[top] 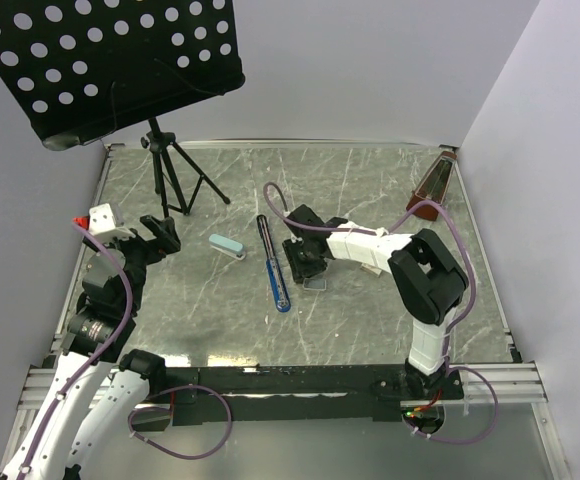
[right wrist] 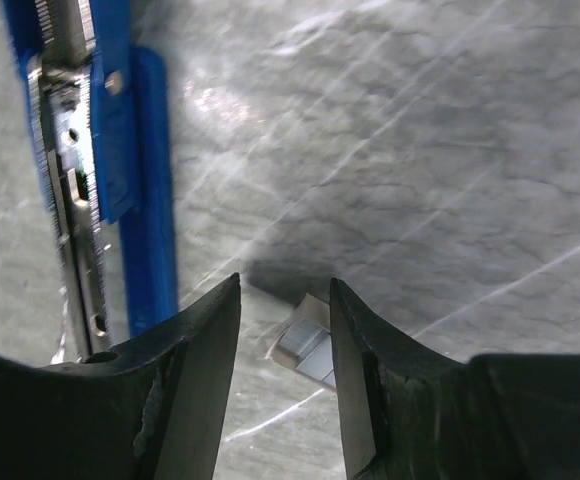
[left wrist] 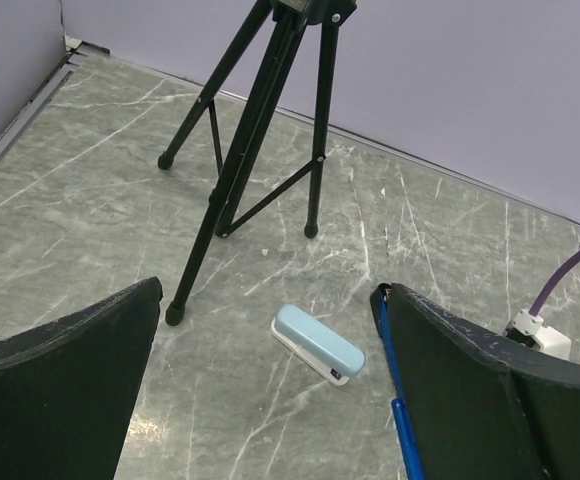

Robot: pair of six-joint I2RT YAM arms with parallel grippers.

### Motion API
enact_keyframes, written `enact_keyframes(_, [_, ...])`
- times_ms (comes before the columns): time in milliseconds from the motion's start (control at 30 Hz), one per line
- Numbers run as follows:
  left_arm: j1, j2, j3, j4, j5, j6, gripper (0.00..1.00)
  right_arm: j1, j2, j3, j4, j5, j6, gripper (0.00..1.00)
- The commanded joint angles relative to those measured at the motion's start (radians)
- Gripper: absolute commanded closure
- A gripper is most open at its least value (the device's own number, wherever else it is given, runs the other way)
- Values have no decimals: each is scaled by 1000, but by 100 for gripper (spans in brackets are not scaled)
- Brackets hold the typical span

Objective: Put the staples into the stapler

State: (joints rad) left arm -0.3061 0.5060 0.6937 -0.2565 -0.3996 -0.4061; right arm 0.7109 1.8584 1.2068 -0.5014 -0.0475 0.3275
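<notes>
The right jaws stand part-way apart, tips low over the table point(right wrist: 450, 150), closed on nothing that I can see. The staples point(right wrist: 305, 345), a small whitish-grey piece, lie flat on the table just beyond the tips. They show in the gap and reach behind the right-hand tip; whether that tip touches them I cannot tell. Their long axis looks slanted across the gap, but too much is hidden to be sure.

Just off the left-hand tip lies the stapler point(right wrist: 105, 180), swung open flat with its metal channel facing up. Its long axis runs away ahead of the jaws, roughly in line with the way they point. So the coming move looks like a short carry: grip the staples, shift left onto that channel, and turn the strip along it. The right arm is by far the nearer of the 2.

The left jaws are spread wide on nothing, well off on the stapler's far side, with a light-blue case point(left wrist: 317, 343) ahead of them.
</notes>
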Motion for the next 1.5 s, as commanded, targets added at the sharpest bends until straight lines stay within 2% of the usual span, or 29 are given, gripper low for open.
enact_keyframes(0, [7,-7,0,17,19,-3,1,13,-27,13,-23,-64,-48,53])
enact_keyframes(267, [5,-6,0,17,27,-3,1,45,-126,-75,-55,-65,-77,53])
enact_keyframes(467, [7,0,-2,19,27,-3,0,50,-295,-101,-29,-43,-143,52])
enact_keyframes(567, [7,0,-2,17,24,-3,1,42,-329,-95,-78,14,-150,51])
enact_keyframes(767, [7,-3,-2,17,27,-2,1,18,-361,-195,-108,15,-101,42])
enact_keyframes(933, [7,-1,-2,19,33,-3,1,15,-357,-294,-33,-47,-88,32])
enact_keyframes(1267, [7,-1,-2,16,22,-2,0,16,-245,-286,69,-110,-79,32])
enact_keyframes(1467, [7,0,-2,17,24,-2,1,25,-235,-266,87,-158,-79,33])
